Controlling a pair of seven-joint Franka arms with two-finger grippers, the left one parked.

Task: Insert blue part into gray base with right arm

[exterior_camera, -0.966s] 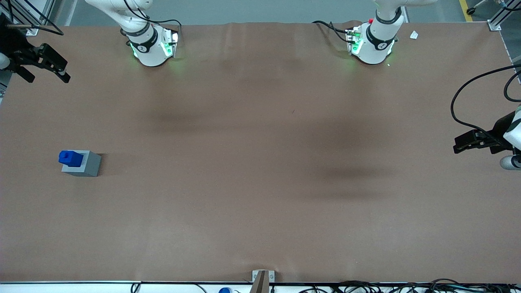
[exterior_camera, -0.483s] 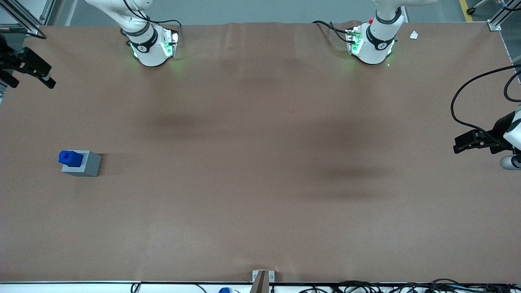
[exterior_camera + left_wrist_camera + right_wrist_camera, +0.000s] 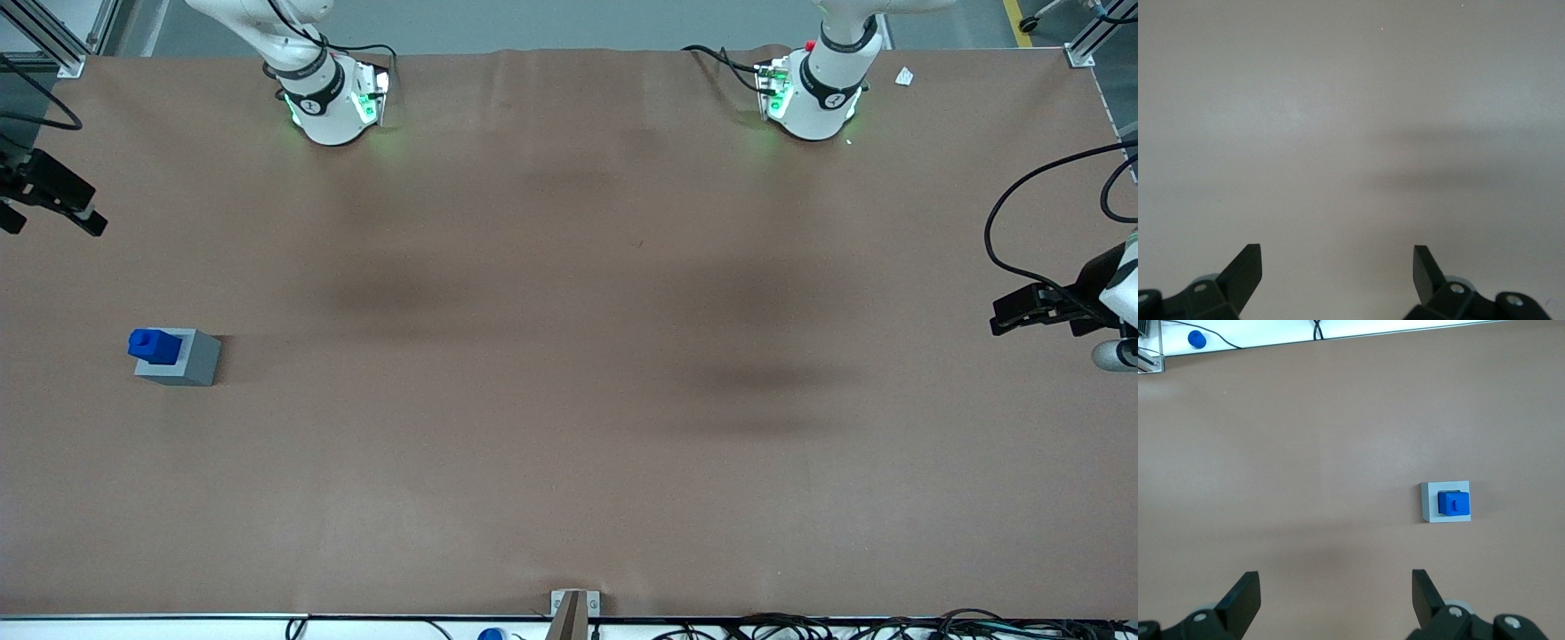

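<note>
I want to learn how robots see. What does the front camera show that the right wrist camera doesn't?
Only the front view shows both white arm bases and the whole brown table. Only the right wrist view looks straight down on the blocks, past the open tool. Both show the blue part sitting in the gray base, with the tool away from them.

Your gripper [image 3: 1336,597], fingers spread wide and high above the table [image 3: 569,356], has free passage down to the gray base [image 3: 182,357]; only the blue part [image 3: 154,346] stands seated there.

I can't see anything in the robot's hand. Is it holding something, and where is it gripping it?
Nothing is held. The hand is open and empty, up away from the blocks. The blue part already sits in the gray base.
</note>
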